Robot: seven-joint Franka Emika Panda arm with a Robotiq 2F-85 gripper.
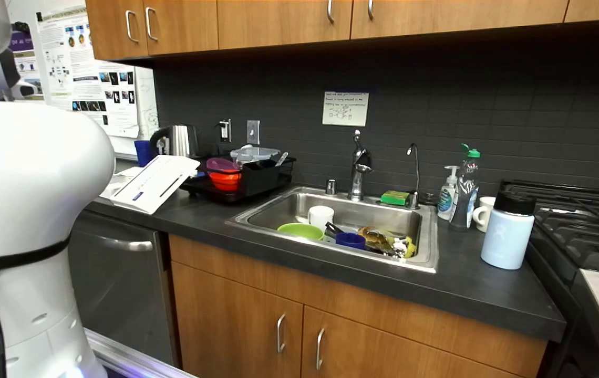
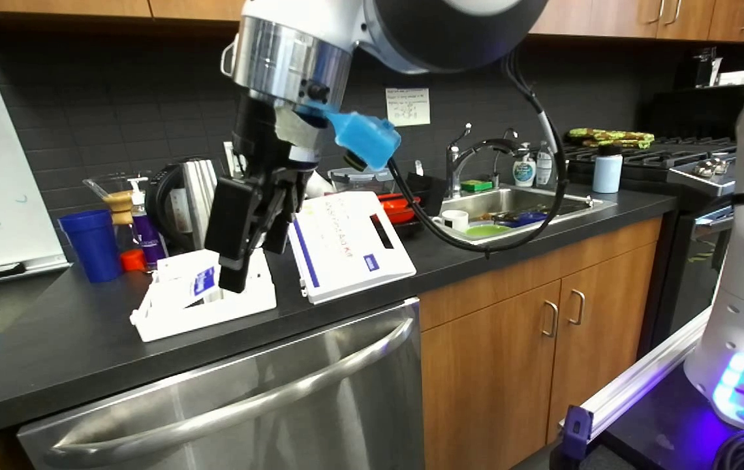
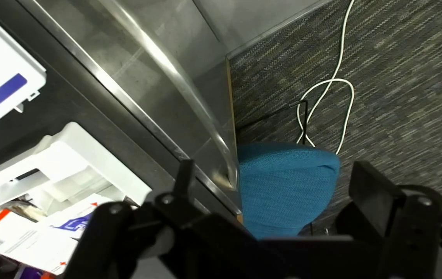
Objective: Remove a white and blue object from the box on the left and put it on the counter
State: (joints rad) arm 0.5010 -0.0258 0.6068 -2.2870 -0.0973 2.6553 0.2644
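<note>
Fingers [image 3: 374,199] apart, packet [image 3: 46,236] white, blue, orange-edged

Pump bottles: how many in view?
2, both on the counter: a blue-green-labelled pump bottle between sink and stove, and a purple pump bottle beside the kettle. Others may be hidden behind the arm.

Both exterior views face the long dark-grey countertop [image 1: 467,265] from in front, sharing the rectangular steel sink [image 1: 378,219]; the wrist view looks down, closer.

"Aid Kit" on wht lid [image 2: 357,243], red cross [image 3: 63,263] on wht/blue pkt [image 3: 38,238]
</note>
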